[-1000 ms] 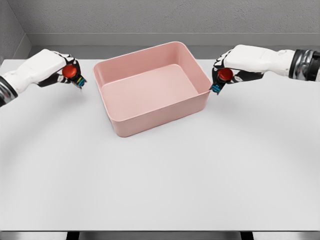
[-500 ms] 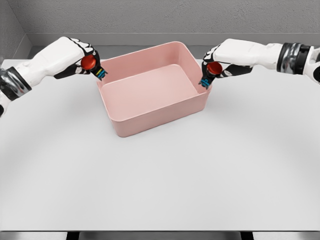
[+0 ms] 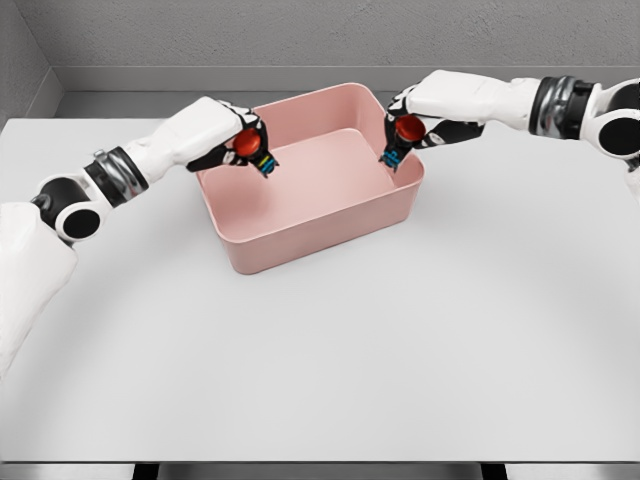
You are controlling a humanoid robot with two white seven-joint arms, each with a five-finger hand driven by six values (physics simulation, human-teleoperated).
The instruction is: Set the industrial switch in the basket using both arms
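Observation:
A pink rectangular basket (image 3: 300, 240) stands at the back middle of the white table. My left hand (image 3: 243, 146) is shut on an industrial switch (image 3: 250, 150) with a red button and a dark body, held over the basket's left rim. My right hand (image 3: 405, 128) is shut on a second red-buttoned industrial switch (image 3: 403, 133), held above the basket's right rim. Both switches hang above the basket's inside, clear of its floor.
The white table (image 3: 330, 350) stretches wide in front of the basket. A grey wall runs behind the table's far edge. My left forearm (image 3: 110, 175) reaches in low from the left, my right forearm (image 3: 560, 105) from the right.
Both hands have carried their switches inward, from beside the basket to over its left and right rims. The basket has stayed in place.

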